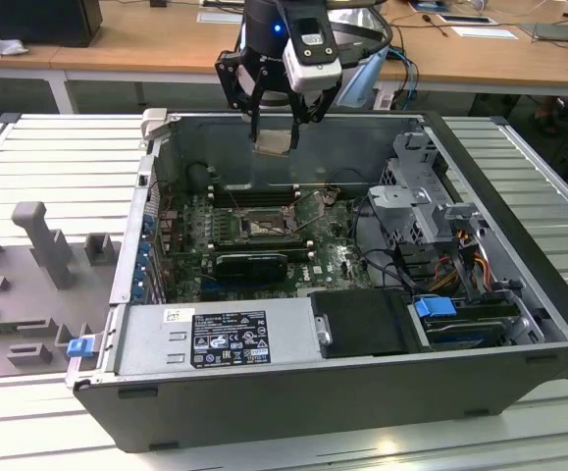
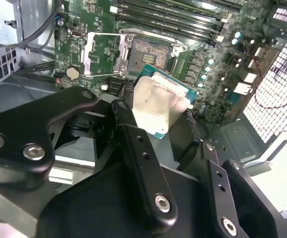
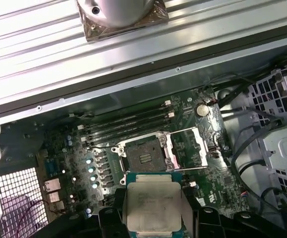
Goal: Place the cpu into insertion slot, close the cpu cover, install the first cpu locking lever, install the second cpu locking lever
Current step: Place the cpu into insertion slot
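Grey slatted metal forms the surface (image 1: 58,157) that carries a dark computer case (image 1: 264,412), which lies on its side with its open face upward. A green motherboard (image 1: 328,263) covers the case floor. In the exterior view a silver power supply (image 1: 215,339) runs along the near wall. Long black memory slots (image 3: 128,123) lie parallel to one another beside the socket area.

The arm (image 1: 269,25) comes down over the far wall of the case. Its black jaws are closed on the cpu (image 1: 275,140) and grip it by two opposite edges. In the exterior view the chip hangs at about the height of the case rim, well above the board and touching nothing else. In both wrist views its pale metal top faces the camera, with a green border showing round it.

The cpu cover (image 3: 188,148), a thin metal frame with a large window, is swung open to one side of the insertion slot (image 3: 144,154). Whether it lies flat or stands tilted cannot be told. The slot is uncovered, and its dark contact field is exposed inside the metal rim. The cpu (image 3: 154,208) is held apart from the slot.
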